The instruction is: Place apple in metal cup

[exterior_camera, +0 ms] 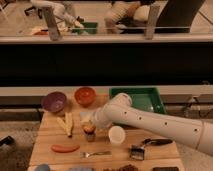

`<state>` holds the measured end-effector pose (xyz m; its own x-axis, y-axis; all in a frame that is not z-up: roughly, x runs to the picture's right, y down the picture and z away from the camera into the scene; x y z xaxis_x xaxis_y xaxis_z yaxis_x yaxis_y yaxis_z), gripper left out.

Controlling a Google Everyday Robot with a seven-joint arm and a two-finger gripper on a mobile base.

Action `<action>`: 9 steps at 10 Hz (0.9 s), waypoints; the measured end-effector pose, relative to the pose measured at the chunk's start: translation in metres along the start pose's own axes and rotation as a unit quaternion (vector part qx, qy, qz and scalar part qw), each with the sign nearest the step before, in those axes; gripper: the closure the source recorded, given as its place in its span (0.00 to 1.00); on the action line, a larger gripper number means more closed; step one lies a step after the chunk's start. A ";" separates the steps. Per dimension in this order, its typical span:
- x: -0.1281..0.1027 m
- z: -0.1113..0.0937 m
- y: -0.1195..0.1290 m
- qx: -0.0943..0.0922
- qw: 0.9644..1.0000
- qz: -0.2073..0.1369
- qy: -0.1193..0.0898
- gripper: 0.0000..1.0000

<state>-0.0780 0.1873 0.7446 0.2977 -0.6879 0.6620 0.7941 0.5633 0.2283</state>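
Sitting in dark metal cup (90, 137) mouth: orange-red apple (90, 129); end effector (89, 121) just above, grip unclear.

From the gripper (90, 125) at the centre of the table (49, 136): purple bowl (54, 101) at ten o'clock, orange bowl (85, 95) twelve, green tray (136, 91) two, sausage (65, 148) eight.

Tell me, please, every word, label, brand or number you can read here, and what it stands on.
None: no readable text anywhere.
The metal cup, white cup, purple bowl, orange bowl and green tray show no lettering.
The hand, right above the apple at the metal cup, bears no legible mark.
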 end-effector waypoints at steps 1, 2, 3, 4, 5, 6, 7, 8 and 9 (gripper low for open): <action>0.000 0.000 0.001 0.000 1.000 0.001 0.000 0.37; 0.000 0.000 0.001 -0.001 1.000 0.001 -0.001 0.27; 0.000 0.000 0.001 -0.001 1.000 0.000 -0.001 0.21; 0.000 0.000 0.001 -0.001 1.000 0.000 -0.001 0.20; 0.000 0.000 0.001 -0.001 1.000 0.000 -0.001 0.20; -0.001 -0.001 0.000 -0.006 1.000 -0.009 0.004 0.20; -0.007 -0.007 -0.011 -0.012 1.000 -0.024 0.007 0.20; -0.013 -0.014 -0.022 -0.016 0.999 -0.038 0.011 0.20; -0.018 -0.023 -0.034 -0.021 0.998 -0.052 0.016 0.20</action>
<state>-0.0978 0.1701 0.7092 0.2284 -0.7565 0.6129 0.8427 0.4688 0.2646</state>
